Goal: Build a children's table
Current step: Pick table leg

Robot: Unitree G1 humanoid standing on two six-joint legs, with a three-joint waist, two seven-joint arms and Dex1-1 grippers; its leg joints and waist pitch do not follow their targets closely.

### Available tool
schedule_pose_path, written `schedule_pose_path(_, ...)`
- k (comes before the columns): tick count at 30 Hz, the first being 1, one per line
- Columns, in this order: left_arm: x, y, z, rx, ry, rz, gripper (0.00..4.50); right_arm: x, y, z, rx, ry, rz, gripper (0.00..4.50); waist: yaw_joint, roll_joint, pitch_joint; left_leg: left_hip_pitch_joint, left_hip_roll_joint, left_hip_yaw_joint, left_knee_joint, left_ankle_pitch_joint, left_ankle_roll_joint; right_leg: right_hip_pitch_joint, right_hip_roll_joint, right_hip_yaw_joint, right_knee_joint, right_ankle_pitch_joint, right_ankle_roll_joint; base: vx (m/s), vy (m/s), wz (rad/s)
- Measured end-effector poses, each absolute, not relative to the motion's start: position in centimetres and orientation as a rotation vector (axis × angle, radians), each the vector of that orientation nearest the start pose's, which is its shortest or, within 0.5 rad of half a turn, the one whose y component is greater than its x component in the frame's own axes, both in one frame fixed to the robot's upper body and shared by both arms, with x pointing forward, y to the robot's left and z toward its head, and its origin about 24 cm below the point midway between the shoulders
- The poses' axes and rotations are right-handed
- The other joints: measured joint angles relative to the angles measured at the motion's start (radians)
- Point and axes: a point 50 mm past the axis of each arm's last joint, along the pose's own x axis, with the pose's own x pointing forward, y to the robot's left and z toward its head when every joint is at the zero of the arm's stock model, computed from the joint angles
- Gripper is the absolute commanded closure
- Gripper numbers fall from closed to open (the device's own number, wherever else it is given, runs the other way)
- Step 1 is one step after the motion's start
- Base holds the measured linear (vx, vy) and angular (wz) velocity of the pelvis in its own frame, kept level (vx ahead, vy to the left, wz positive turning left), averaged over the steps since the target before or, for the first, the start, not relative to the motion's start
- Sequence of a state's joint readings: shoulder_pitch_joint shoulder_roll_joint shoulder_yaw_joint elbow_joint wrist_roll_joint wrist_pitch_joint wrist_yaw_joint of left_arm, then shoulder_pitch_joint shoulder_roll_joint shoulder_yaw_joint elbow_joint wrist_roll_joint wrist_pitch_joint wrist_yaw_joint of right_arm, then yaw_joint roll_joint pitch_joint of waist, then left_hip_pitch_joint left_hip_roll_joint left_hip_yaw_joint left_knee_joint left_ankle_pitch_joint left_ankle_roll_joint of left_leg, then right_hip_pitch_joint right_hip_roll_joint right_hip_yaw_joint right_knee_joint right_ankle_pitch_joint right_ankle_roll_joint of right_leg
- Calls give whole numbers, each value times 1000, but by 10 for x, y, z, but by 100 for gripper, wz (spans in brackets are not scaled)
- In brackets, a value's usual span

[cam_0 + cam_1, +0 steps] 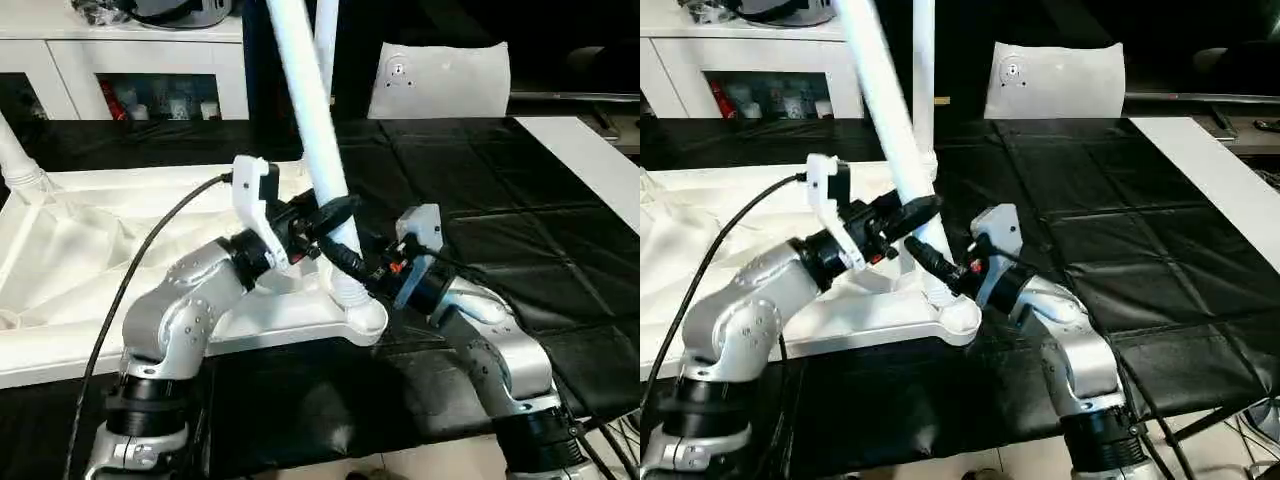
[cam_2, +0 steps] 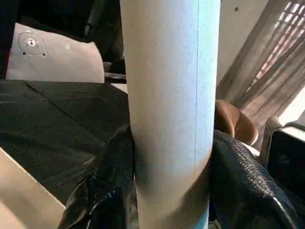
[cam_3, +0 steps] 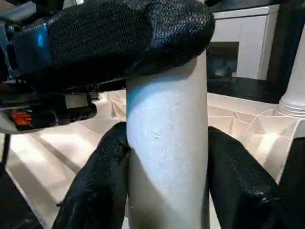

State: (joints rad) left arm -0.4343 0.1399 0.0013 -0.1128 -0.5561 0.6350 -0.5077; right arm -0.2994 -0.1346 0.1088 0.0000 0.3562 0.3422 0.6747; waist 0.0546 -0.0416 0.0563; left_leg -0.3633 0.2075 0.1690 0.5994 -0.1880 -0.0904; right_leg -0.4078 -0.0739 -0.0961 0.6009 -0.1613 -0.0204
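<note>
Both silver forearms reach in, left pincer (image 1: 330, 215) above right pincer (image 1: 362, 268), each closed around one tilted leg (image 1: 312, 110) at the tabletop's (image 1: 90, 250) near corner socket (image 1: 355, 300).

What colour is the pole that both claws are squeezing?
White. The leg shows best in the left eye view, gripped by the left gripper and right gripper.

One white tabletop (image 1: 60, 250) lies ribbed side up. Three white legs stand in its corner sockets: one (image 1: 315, 130) at the near corner toward five o'clock, one (image 1: 326, 40) behind it toward one o'clock, one (image 1: 15, 160) at nine o'clock. Two grippers, left (image 1: 325, 222) and right (image 1: 352, 262), flank the near leg. One white bag (image 1: 440, 80) and one white cabinet (image 1: 120, 60) sit at twelve o'clock.
</note>
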Motion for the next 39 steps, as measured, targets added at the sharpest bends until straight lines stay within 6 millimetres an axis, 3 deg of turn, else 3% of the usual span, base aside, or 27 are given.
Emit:
schedule_pose_path(7,306,112,150,-312,44,-812,260,284,-97,99,241,62,959,122,1,0,0,0,0,0,0,0,0,0,0,0,0,0,0,0,0,0)
schedule_pose_path(16,306,122,158,-318,83,-911,260,294,-126,122,327,104,956,42,6,0,0,5,0,1,2,0,0,0,0,0,1,0,0,0,0,0)
schedule_pose_path(21,304,123,165,-300,111,-1046,260,290,-133,134,329,181,1108,40,7,0,0,7,0,1,2,0,0,1,0,0,2,0,0,0,0,0)
schedule_pose_path(26,298,116,166,-260,133,-1241,260,278,-133,130,268,282,1286,40,9,0,0,7,0,1,2,0,0,2,0,0,2,0,0,0,0,0)
schedule_pose_path(39,293,105,178,-263,96,-1498,260,271,-128,132,207,366,1479,40,11,-4,1,6,0,1,2,1,0,3,-1,0,5,0,0,0,0,0)
